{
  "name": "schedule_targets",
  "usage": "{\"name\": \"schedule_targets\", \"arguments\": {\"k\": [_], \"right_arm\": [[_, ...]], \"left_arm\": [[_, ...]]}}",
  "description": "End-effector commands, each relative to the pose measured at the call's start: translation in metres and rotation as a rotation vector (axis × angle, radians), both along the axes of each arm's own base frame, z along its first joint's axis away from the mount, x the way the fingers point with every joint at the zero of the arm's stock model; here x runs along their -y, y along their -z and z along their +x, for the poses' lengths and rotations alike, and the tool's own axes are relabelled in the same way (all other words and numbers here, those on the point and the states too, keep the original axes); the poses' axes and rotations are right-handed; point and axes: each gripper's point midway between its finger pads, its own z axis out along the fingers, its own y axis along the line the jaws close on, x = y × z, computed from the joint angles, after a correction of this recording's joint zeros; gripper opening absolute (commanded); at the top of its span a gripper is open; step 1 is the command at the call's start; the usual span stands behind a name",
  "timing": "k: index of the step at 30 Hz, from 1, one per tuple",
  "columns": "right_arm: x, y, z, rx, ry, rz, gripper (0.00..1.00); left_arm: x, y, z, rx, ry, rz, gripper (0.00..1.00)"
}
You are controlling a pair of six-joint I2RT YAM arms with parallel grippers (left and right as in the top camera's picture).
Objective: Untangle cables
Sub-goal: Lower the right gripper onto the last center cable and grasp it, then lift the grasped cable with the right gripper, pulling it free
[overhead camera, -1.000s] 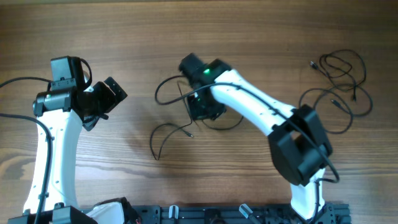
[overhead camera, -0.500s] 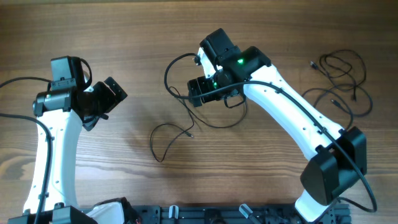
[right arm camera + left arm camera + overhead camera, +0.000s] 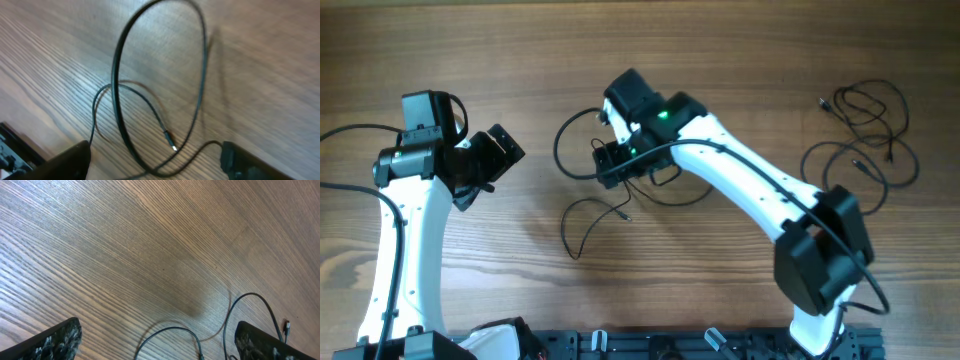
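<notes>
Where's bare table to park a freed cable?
Bare: the far strip of table beyond the right gripper, and the near patch between the centre cable loops and the right arm. Crowded: around those jaws, and the far-right cable pile.

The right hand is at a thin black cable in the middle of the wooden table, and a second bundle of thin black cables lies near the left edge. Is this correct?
No. The overhead view shows the second bundle of thin black cables near the right edge of the wooden table, not the left. The rest holds.
</notes>
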Motion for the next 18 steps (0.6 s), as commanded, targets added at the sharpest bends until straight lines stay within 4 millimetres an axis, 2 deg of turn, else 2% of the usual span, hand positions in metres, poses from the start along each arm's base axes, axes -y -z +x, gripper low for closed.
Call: {"name": "schedule_targets", "arguments": {"k": [1, 2, 4, 9, 12, 15, 18], "right_arm": [[-0.010, 0.015, -0.017, -0.054, -0.048, -0.009, 0.34], [-0.010, 0.016, -0.019, -0.054, -0.057, -0.016, 0.22], [-0.008, 0.016, -0.021, -0.063, -0.054, -0.023, 0.04], [0.006, 0.014, -0.021, -0.109, -0.002, -0.053, 0.04], [0.027, 0.007, -0.020, -0.188, 0.145, -0.086, 0.04], [0.041, 0.005, -0.029, -0.315, 0.304, -0.112, 0.04], [0.028, -0.001, -0.044, -0.410, 0.285, -0.044, 0.05]], "left_arm": [[-0.004, 0.001, 0.001, -0.008, -0.017, 0.008, 1.00], [-0.004, 0.001, 0.000, -0.008, -0.017, 0.008, 1.00], [-0.004, 0.001, 0.000, -0.010, -0.017, 0.008, 1.00], [-0.004, 0.001, 0.000, -0.010, -0.017, 0.008, 1.00], [-0.004, 0.001, 0.000, -0.010, -0.017, 0.008, 1.00], [-0.004, 0.001, 0.000, -0.010, -0.017, 0.008, 1.00], [-0.004, 0.001, 0.000, -0.010, -0.017, 0.008, 1.00]]}}
